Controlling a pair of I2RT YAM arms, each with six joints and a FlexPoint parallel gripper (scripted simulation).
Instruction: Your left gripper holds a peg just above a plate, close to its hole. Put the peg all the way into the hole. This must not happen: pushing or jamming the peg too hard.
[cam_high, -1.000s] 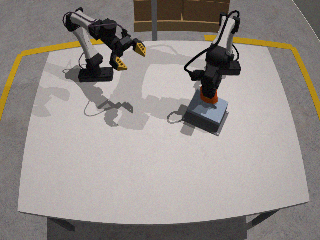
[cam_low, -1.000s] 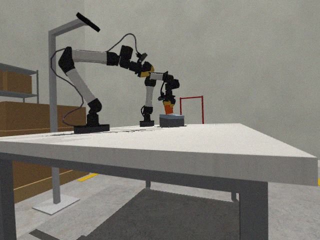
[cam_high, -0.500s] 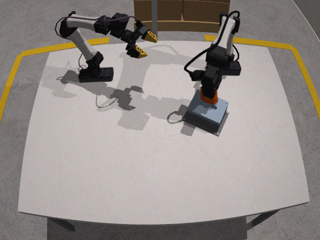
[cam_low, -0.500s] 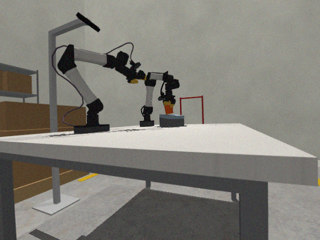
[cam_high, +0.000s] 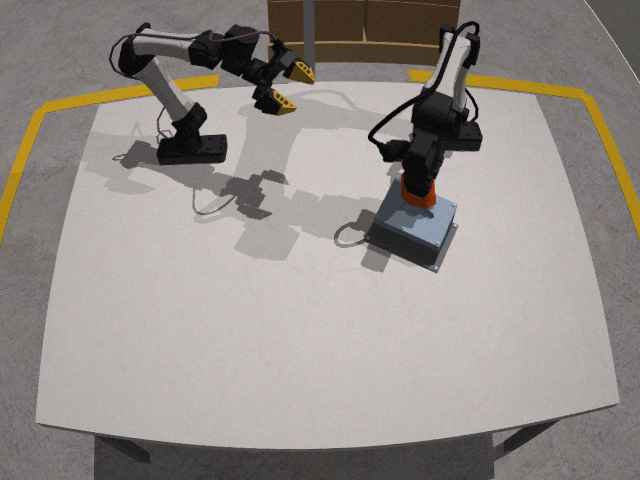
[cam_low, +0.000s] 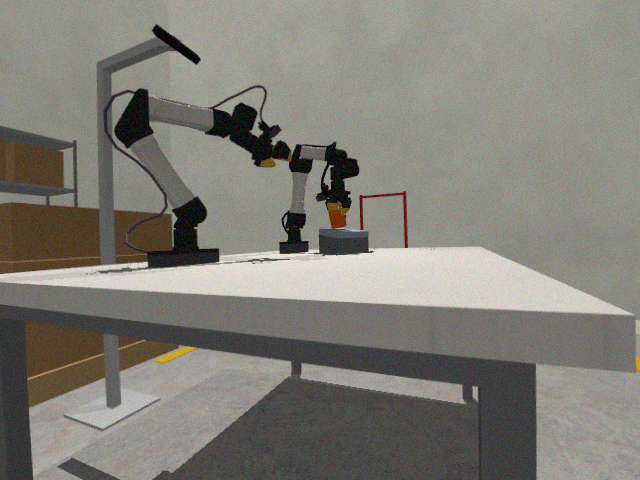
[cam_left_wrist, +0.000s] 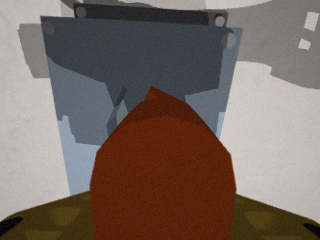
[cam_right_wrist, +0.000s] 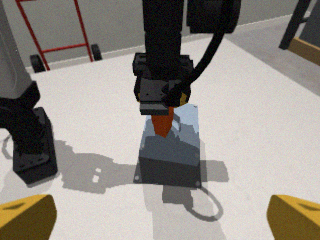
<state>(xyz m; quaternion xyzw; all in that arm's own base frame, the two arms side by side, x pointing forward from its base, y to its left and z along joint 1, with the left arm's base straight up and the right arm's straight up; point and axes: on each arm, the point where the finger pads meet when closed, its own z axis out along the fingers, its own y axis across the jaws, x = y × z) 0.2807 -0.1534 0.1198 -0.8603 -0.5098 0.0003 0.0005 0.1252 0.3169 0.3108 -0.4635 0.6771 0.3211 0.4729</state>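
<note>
Going left to right in the top view, first up is the right arm (cam_high: 165, 87) (cam_low: 173, 170), standing on its black base (cam_high: 219, 155) (cam_low: 209, 255) near the back of the white table (cam_high: 310, 335) (cam_low: 413, 289) (cam_left_wrist: 280, 150) (cam_right_wrist: 265, 150). It's bent over toward the middle, and its claw (cam_high: 305, 96) (cam_low: 278, 161) (cam_right_wrist: 162, 215) is up in the air with the two yellow fingers wide apart and nothing between them. That one's wrist view looks across at the other arm and the box-shaped plate.

Behind the table, around the middle, there's a grey post (cam_high: 308, 31) (cam_low: 105, 155) in front of some brown boxes (cam_high: 330, 20) (cam_low: 77, 232).

Over on the right is the left arm (cam_high: 449, 72) (cam_low: 298, 191), reaching down. Its claw (cam_high: 419, 188) (cam_low: 338, 207) (cam_left_wrist: 162, 215) (cam_right_wrist: 162, 100) is clamped on the orange peg (cam_high: 421, 202) (cam_low: 337, 218) (cam_left_wrist: 162, 170) (cam_right_wrist: 162, 125), with a yellow finger on each side. The peg leans a little in the exterior view, and its lower end is right by the top of the blue-grey plate (cam_high: 408, 227) (cam_low: 343, 241) (cam_left_wrist: 125, 55) (cam_right_wrist: 170, 150). Most of the peg is above that surface, so it's definitely not all the way in. Honestly can't tell if the tip is touching or just over it. The peg and the shadows make the hole hard to pick out too. The plate has little round studs near its corners and sits at an angle on the table.
</note>
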